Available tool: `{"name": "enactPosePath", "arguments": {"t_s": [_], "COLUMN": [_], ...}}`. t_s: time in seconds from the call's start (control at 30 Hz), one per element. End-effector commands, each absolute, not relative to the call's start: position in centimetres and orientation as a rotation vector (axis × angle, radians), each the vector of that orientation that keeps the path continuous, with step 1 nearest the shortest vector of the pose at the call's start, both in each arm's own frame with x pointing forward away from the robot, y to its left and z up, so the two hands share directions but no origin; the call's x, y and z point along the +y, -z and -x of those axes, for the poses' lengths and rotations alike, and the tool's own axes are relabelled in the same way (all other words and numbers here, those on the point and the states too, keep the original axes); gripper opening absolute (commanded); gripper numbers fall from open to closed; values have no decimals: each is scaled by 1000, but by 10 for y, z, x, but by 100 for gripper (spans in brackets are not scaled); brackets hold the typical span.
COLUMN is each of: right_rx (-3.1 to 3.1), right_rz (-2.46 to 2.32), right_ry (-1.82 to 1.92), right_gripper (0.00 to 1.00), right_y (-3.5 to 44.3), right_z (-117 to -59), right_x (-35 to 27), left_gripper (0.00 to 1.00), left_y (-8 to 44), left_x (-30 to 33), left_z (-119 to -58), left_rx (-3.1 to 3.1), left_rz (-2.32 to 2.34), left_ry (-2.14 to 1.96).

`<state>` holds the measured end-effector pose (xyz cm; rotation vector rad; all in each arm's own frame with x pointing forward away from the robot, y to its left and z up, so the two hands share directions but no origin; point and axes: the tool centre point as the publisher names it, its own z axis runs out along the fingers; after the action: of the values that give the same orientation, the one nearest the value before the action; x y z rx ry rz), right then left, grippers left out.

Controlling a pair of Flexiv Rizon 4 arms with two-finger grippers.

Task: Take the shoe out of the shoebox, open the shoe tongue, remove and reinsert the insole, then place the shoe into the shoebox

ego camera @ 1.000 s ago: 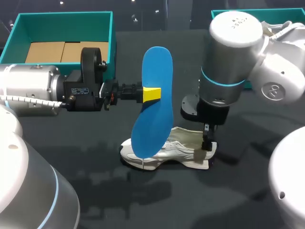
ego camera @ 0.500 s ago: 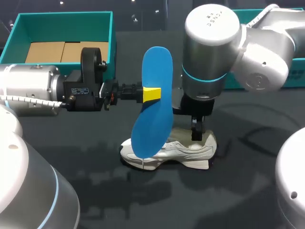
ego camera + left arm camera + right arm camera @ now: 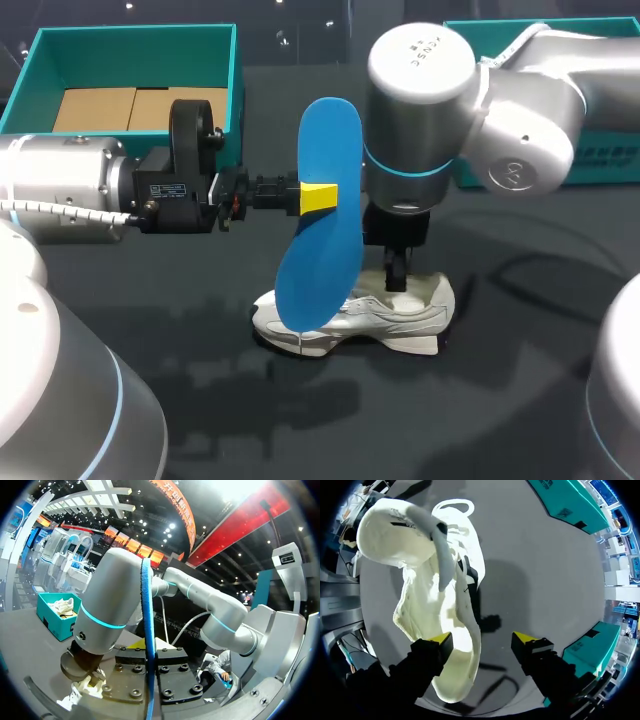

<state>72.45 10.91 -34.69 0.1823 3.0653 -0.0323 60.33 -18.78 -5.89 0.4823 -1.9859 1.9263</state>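
On the dark desk point(image 3: 500, 400) stands the white lace-up sneaker point(image 3: 400, 315), where my right arm point(image 3: 420, 120) has slid from heel to collar, jaws spread over the opening, while my left jaws pinch the blue foam insole point(image 3: 325, 170) upright above it, so reinsertion looks next.

Head view: set high and behind, looking down on the dark table point(image 3: 520, 400), far enough back to take in left arm point(image 3: 70, 185) and right arm point(image 3: 420, 120) together. Left wrist view: looking out level, hard against the edge of the blue insole point(image 3: 146, 645), facing the right arm. Right wrist view: pointing straight down, close over the white shoe point(image 3: 435, 605). Shared with the head view: insole and right arm from the left wrist, shoe and table from the right.
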Motion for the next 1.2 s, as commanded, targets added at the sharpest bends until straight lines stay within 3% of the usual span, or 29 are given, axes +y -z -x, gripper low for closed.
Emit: {"name": "enactPosePath", "arguments": {"t_s": [0.03,0.37,0.53,0.57,0.6,1.2], "right_rx": [3078,3117,3120,3120,3120,3118], "right_rz": [-179,-176,-179,-182,-184,-351], "right_ry": [33,38,44,44,43,39], "right_gripper": [73,61,31,8,0,0], "right_y": [358,371,373,373,374,333], "right_z": [-727,-723,-722,-722,-722,-711], "right_x": [117,125,127,127,127,122], "left_gripper": [0,0,0,0,0,0], "left_y": [60,60,60,60,60,60], "left_x": [-190,-190,-190,-190,-190,-190], "left_z": [-603,-603,-603,-603,-603,-603], "left_rx": [-1985,-1985,-1985,-1985,-1985,-1985], "left_rz": [-483,-483,-483,-483,-483,-483], "left_ry": [-1928,-1928,-1928,-1928,-1928,-1928]}}
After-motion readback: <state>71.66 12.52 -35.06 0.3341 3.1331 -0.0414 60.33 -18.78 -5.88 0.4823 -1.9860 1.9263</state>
